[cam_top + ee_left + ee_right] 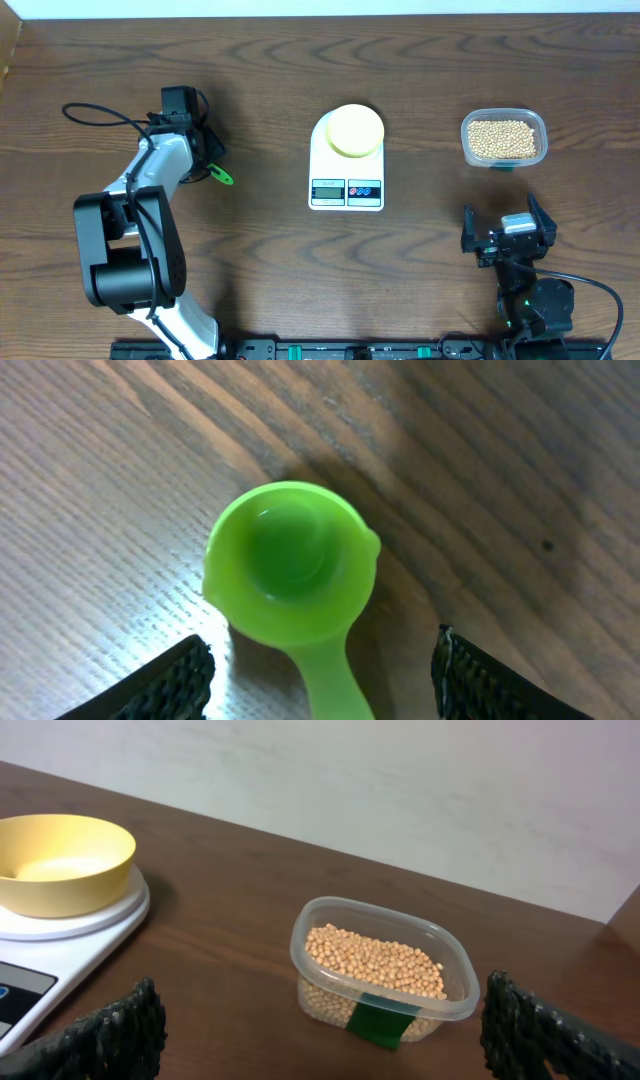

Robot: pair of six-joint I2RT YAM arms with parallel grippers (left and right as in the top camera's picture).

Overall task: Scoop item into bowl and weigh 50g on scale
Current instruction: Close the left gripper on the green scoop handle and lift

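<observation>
The pale yellow bowl [355, 130] stands empty on the white scale [346, 190] at the table's middle; both show in the right wrist view, bowl [60, 860] and scale [40, 960]. Tan beans [502, 138] fill a clear plastic container [540, 125] at the right, seen also in the right wrist view [375, 960]. A green scoop [290, 565] lies on the table at the left [222, 177]. My left gripper [320, 680] is open, its fingers either side of the scoop's handle, not touching it. My right gripper [320, 1030] is open and empty, in front of the container.
The wooden table's back edge meets a pale wall [400, 790] behind the container. A black cable [100, 115] loops by the left arm. A green label [380, 1020] is on the container's front.
</observation>
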